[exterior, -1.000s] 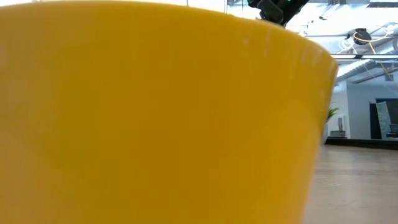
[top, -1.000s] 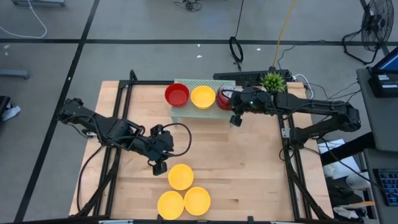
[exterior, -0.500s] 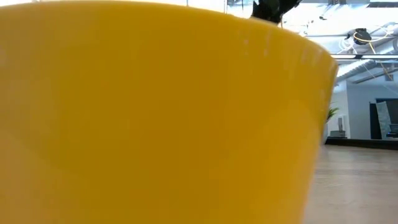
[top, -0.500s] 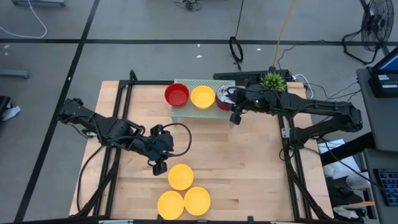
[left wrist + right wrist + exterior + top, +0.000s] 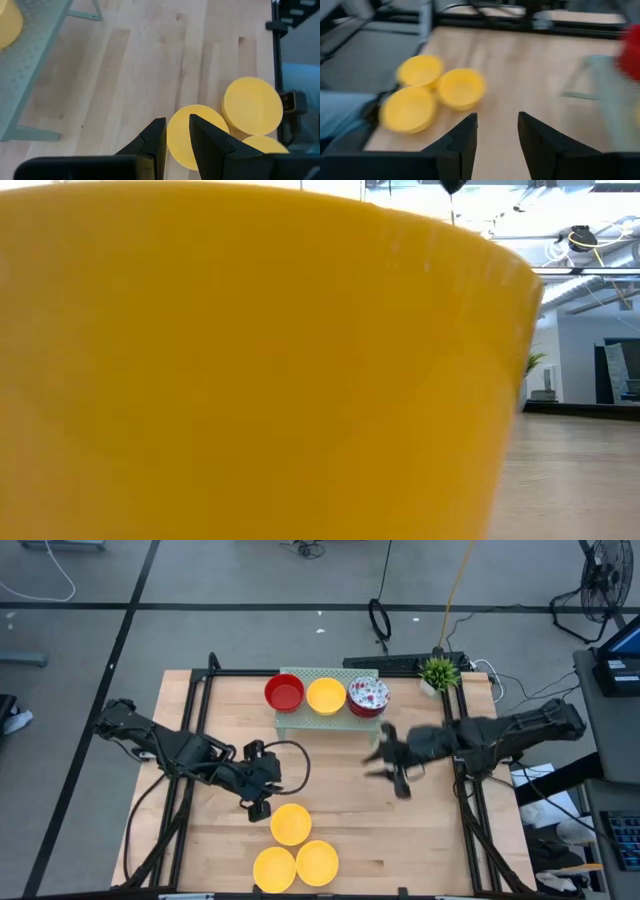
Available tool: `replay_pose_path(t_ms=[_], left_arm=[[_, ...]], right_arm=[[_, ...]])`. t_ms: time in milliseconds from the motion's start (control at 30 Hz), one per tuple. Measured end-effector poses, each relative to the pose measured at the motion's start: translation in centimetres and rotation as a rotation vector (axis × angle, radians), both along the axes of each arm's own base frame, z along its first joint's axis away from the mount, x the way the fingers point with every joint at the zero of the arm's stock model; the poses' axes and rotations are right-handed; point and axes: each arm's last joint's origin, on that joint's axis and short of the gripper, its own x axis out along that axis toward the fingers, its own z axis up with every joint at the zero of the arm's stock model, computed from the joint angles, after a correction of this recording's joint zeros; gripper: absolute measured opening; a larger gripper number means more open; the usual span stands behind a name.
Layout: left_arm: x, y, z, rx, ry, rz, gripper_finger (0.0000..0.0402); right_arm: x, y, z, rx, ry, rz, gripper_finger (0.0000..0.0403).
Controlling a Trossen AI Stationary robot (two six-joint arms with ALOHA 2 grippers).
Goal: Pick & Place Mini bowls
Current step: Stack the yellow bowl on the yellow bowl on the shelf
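Note:
Three mini bowls sit in a row on the pale green rack [image 5: 300, 720] at the far side: a red one [image 5: 284, 692], a yellow one [image 5: 326, 696] and a white speckled one [image 5: 368, 695]. Three more yellow bowls rest on the table near its near edge [image 5: 290, 823], [image 5: 274, 868], [image 5: 317, 862]. My left gripper [image 5: 256, 806] hovers just beyond the farthest of these, fingers a little apart and empty [image 5: 177, 131]. My right gripper [image 5: 397, 768] is open and empty over the table's middle right [image 5: 497, 131]. One yellow bowl [image 5: 250, 370] fills the low view.
A small green potted plant [image 5: 438, 671] stands at the far right corner beside the rack. Black frame rails run along both table sides [image 5: 470, 810]. Bare wood [image 5: 340, 780] lies between the rack and the yellow bowls.
My right gripper has drawn away from the rack, moving fast toward the near edge, and now hangs over the table's middle. The speckled bowl it was beside stays on the rack's right end. My left arm has kept still.

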Motion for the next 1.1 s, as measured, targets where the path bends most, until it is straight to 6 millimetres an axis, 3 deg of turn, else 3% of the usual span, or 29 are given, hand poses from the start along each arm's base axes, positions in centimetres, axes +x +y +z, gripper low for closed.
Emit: replay_pose_path(t_ms=[200,433,767,967,1100], left_arm=[[1.0,-1.6,-1.6,0.045,0.058,-0.108,0.0088],[3.2,-4.4,-5.2,0.044,0.165,-0.254,0.0088],[5.4,-7.0,-10.7,0.004,0.332,-0.292,0.0088],[4.9,-9.2,-12.5,-0.096,0.444,-0.372,0.0088],[4.1,-10.5,-13.0,-0.073,0.463,-0.459,0.0088]], right_arm=[[-1.4,4.7,-2.9,0.084,0.058,0.14,0.0132],[-3.0,7.5,-7.8,0.21,0.08,0.202,0.0132],[-4.6,7.4,-13.4,0.344,0.061,0.147,0.0132],[-4.9,6.9,-14.6,0.356,0.023,0.098,0.0132],[-4.8,6.9,-14.3,0.363,-0.022,0.08,0.0132]])
